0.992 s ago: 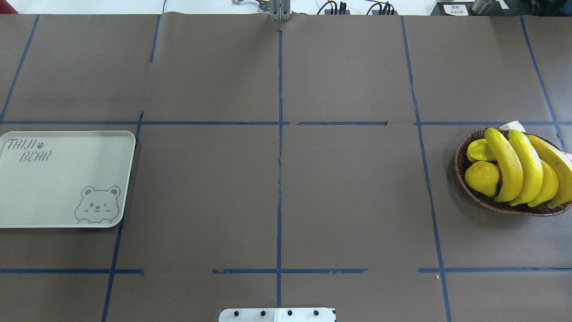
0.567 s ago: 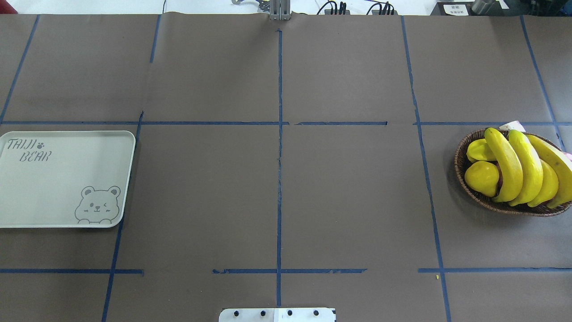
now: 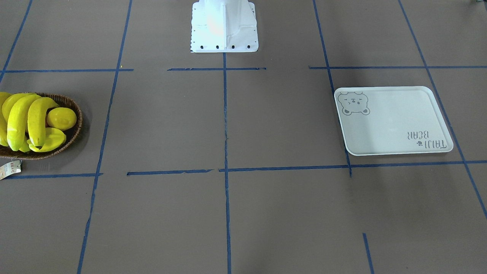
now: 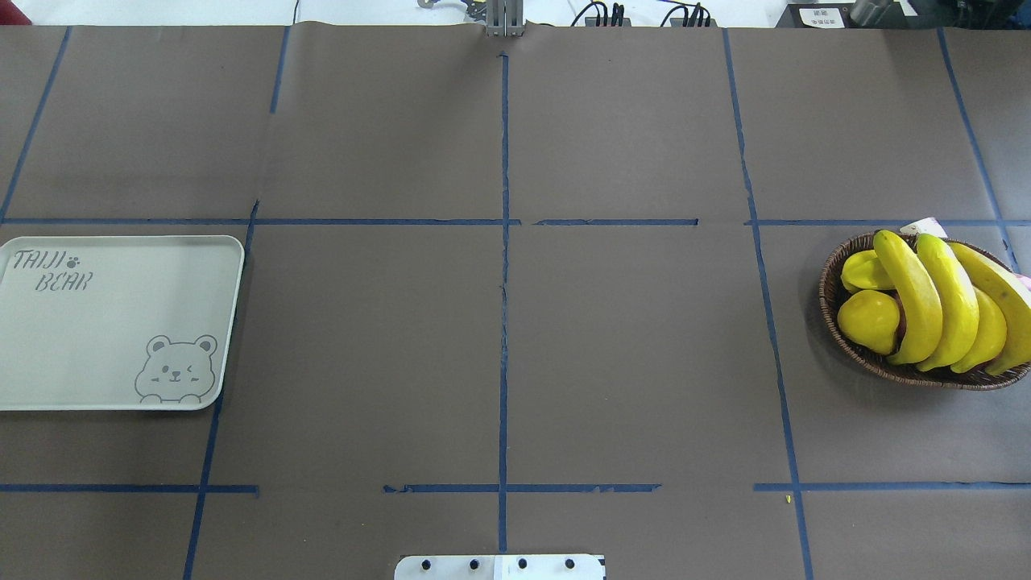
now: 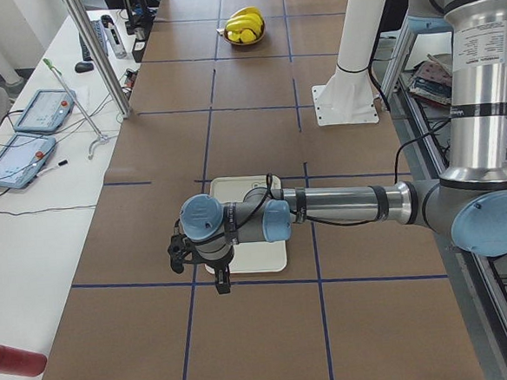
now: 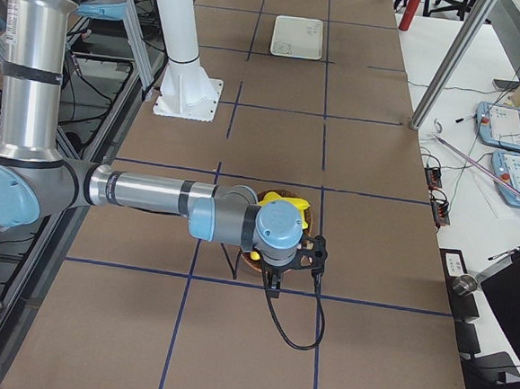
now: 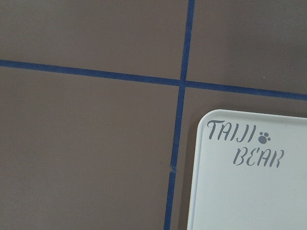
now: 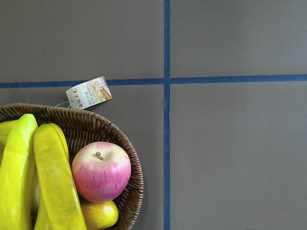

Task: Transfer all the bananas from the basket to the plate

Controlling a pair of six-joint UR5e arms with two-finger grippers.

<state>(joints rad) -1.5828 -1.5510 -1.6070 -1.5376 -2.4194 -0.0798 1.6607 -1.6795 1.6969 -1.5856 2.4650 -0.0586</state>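
Note:
Four yellow bananas (image 4: pixel 938 298) lie side by side in the dark wicker basket (image 4: pixel 825 294) at the table's right; they also show in the front view (image 3: pixel 23 118) and right wrist view (image 8: pixel 48 182). The pale "TAIJI BEAR" plate (image 4: pixel 105 322) lies bare at the left, its corner in the left wrist view (image 7: pixel 249 191). My left gripper (image 5: pixel 220 284) hangs over the plate's (image 5: pixel 257 261) outer end. My right gripper (image 6: pixel 273 288) hangs over the basket's outer end. Both show only in side views, so I cannot tell whether they are open or shut.
A lemon (image 4: pixel 868 320), a starfruit (image 4: pixel 862 270) and a pink apple (image 8: pixel 100 171) share the basket. Its paper tag (image 8: pixel 88 92) lies on the table beside it. The white robot base (image 3: pixel 224 26) stands mid-table at the robot's edge.

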